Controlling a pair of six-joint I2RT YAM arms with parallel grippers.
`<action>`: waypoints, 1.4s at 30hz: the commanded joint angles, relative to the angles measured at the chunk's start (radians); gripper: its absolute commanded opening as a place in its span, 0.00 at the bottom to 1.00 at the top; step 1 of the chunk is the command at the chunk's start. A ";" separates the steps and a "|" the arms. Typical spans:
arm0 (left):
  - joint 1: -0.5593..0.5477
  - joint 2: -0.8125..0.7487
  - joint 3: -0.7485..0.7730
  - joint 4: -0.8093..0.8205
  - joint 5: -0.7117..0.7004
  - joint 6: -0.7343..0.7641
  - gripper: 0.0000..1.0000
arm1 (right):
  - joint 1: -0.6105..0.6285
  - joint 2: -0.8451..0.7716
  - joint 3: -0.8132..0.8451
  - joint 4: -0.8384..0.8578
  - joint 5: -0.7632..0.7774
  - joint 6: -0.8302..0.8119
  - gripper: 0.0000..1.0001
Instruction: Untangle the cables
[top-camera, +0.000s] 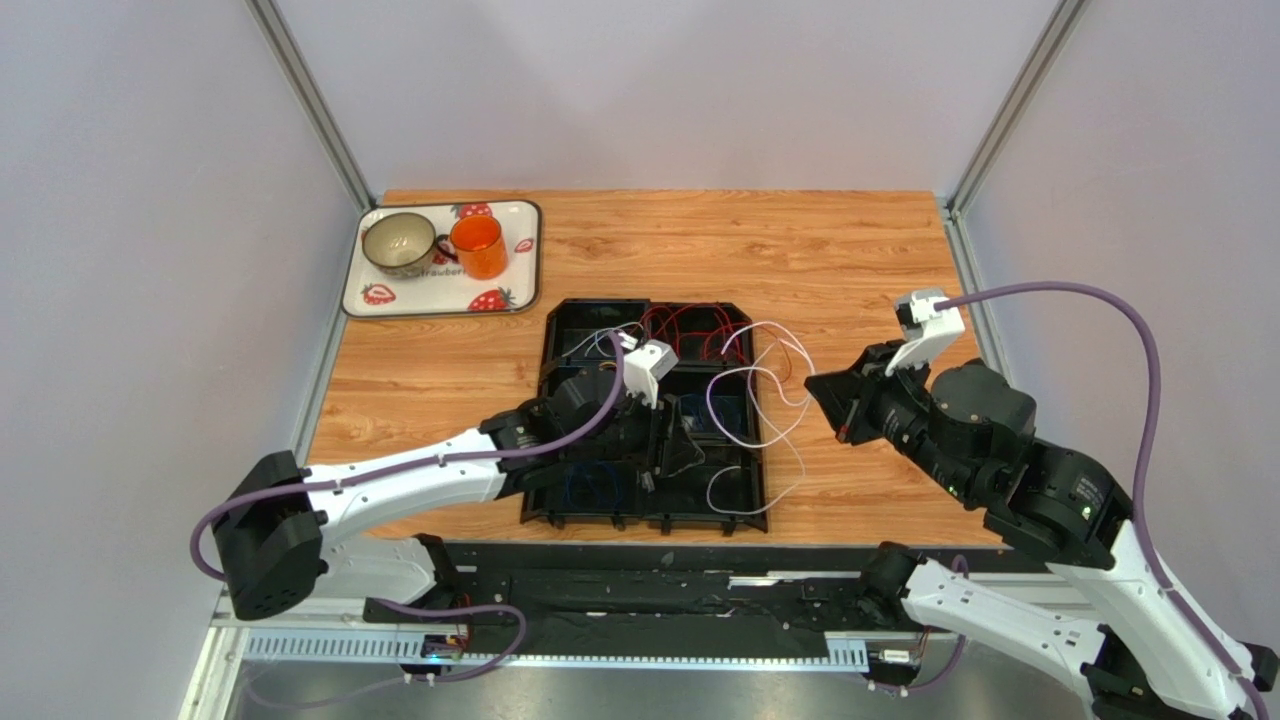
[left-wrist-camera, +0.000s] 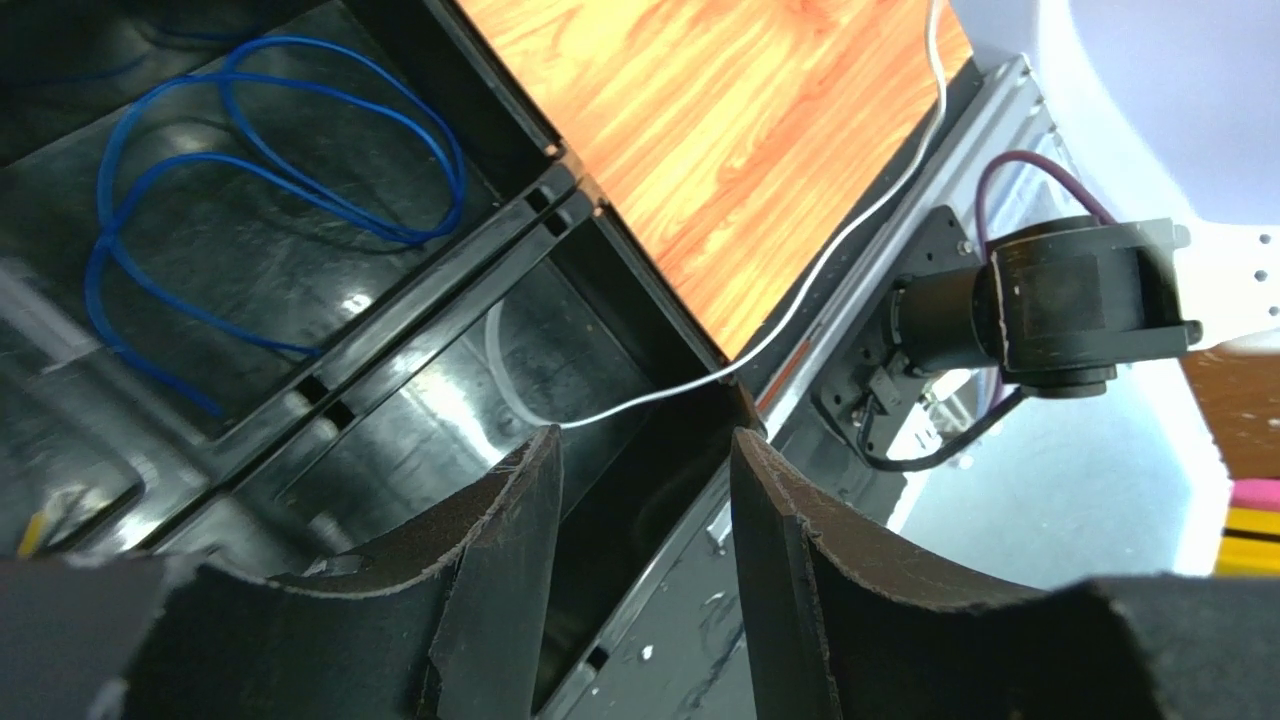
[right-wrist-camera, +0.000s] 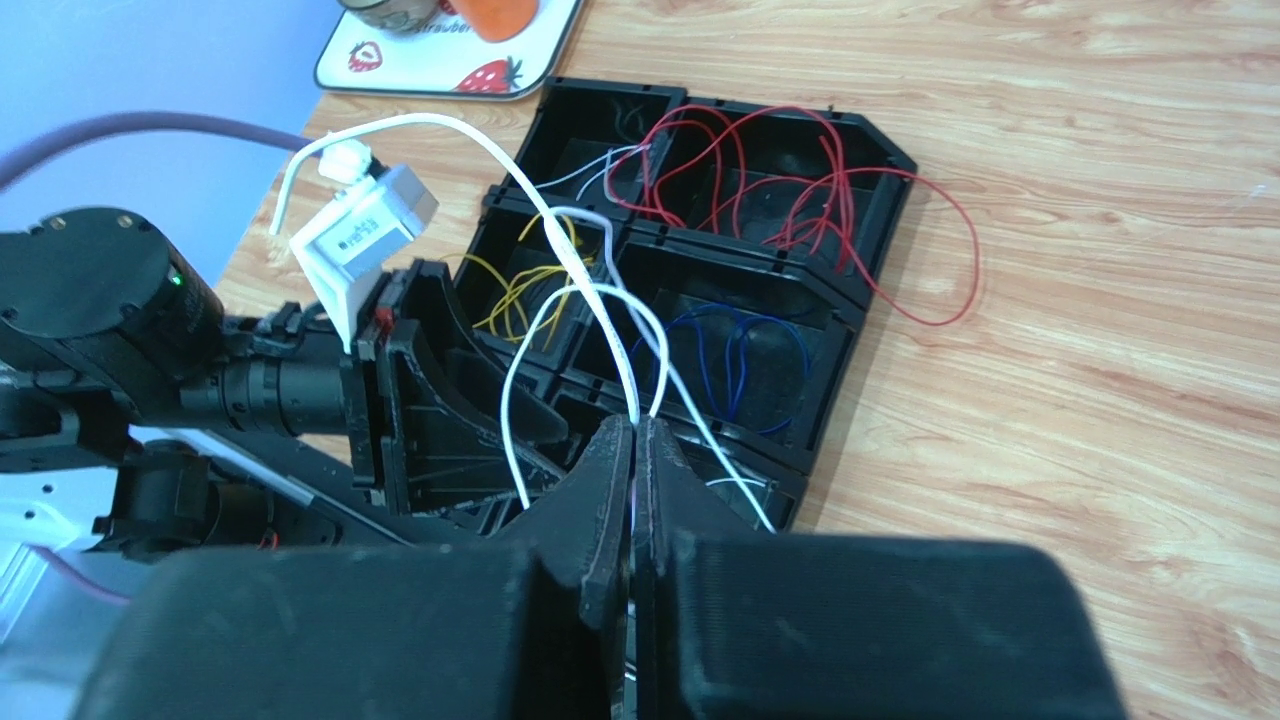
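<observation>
By my judgement the task is partly done: the red cable (right-wrist-camera: 796, 225), yellow cable (right-wrist-camera: 519, 293) and blue cable (left-wrist-camera: 451, 173) lie in separate compartments of the black tray (right-wrist-camera: 879, 165), while the right gripper (right-wrist-camera: 631, 438) is clamped on the white cable (right-wrist-camera: 507, 398) crossing them, and the left gripper (left-wrist-camera: 643, 450) stands apart, empty.

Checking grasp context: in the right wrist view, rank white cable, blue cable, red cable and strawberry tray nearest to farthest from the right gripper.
1. white cable, pinched in the right gripper
2. blue cable, compartment just beyond
3. red cable, farther compartments
4. strawberry tray, far top left
</observation>
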 joint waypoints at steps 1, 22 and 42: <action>-0.008 -0.115 0.074 -0.099 -0.082 0.067 0.54 | 0.005 -0.013 -0.019 0.060 -0.066 -0.013 0.00; -0.006 -0.740 0.327 -1.040 -0.712 0.169 0.52 | 0.006 0.153 -0.188 0.339 -0.381 0.052 0.00; -0.006 -0.943 0.186 -1.013 -0.774 0.231 0.54 | 0.013 0.159 -0.384 0.287 -0.271 -0.002 0.00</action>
